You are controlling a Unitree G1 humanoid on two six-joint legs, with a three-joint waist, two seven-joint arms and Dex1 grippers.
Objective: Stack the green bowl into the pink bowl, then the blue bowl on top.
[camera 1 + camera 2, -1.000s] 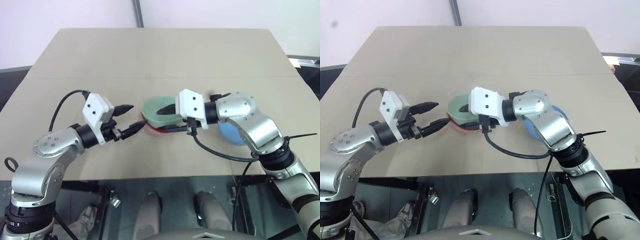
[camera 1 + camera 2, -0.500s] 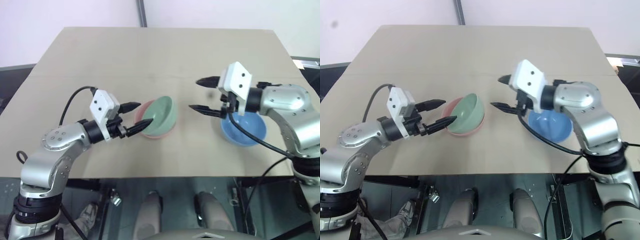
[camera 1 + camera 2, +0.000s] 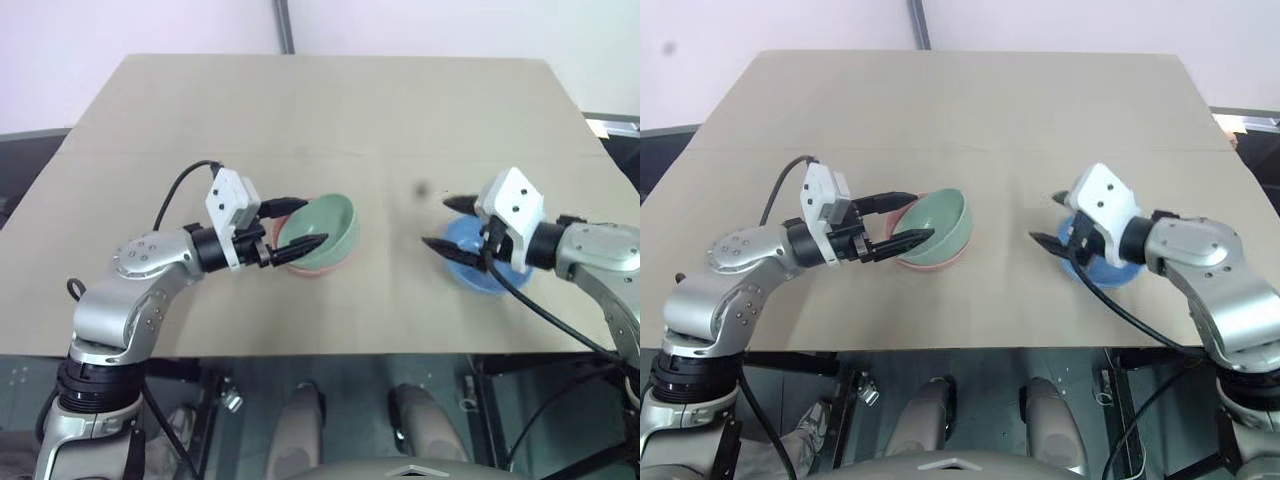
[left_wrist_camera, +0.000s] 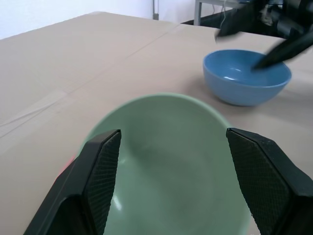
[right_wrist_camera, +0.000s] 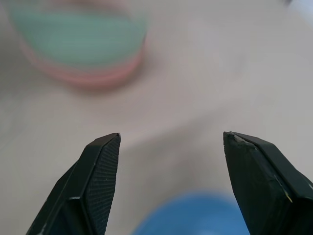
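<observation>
Two grippers work the tan tabletop [image 3: 330, 110], each stationed at a bowl. With its two black fingers spread apart, the left gripper [image 3: 296, 223] straddles the near-left rim of the smooth, round, mint-green bowl [image 3: 325, 228] without clamping it; the left wrist view shows one finger on either side of the green rim, so it looks placed to steady or nudge that bowl down, though I cannot tell whether the fingers touch it. The green bowl sits tilted inside the round salmon-pink bowl [image 3: 316, 267], whose rim shows beneath it at its six o'clock edge, so the first stacking step appears done or nearly so, pending the green bowl settling level. The right gripper [image 3: 448, 224], also with its fingers wide apart and empty, hovers at the nine o'clock edge of the round sky-blue bowl [image 3: 490, 272], one finger over the rim, a stance that suits gripping the wall for lifting. The blue bowl rests on the table well apart, at three o'clock from the pink-and-green pair, awaiting its turn on top.
</observation>
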